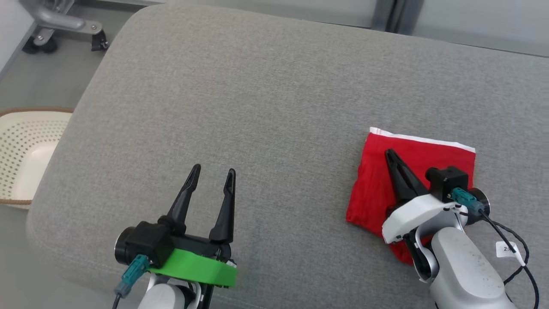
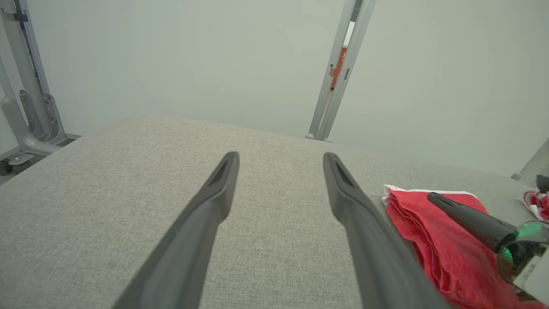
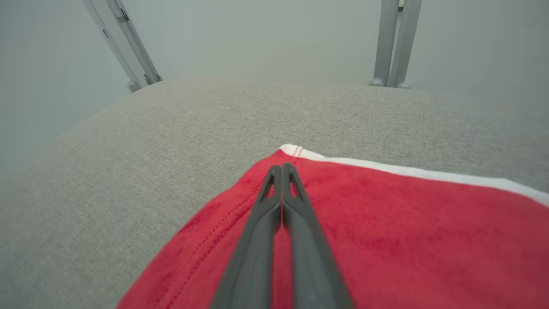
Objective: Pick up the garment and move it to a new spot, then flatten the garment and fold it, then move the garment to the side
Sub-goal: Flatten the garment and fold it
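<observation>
The red garment [image 1: 372, 189] lies folded in a rough square (white hem on its far edge) on the right part of the grey fabric-covered worktop [image 1: 266, 107]. The right tool [image 1: 389, 153] is over it, fingers pressed together with no cloth between them. The left tool [image 1: 214, 169] is over bare worktop, well apart from the garment, fingers spread wide. A perforated cream basket [image 1: 34, 110] stands beyond the worktop's left edge.
</observation>
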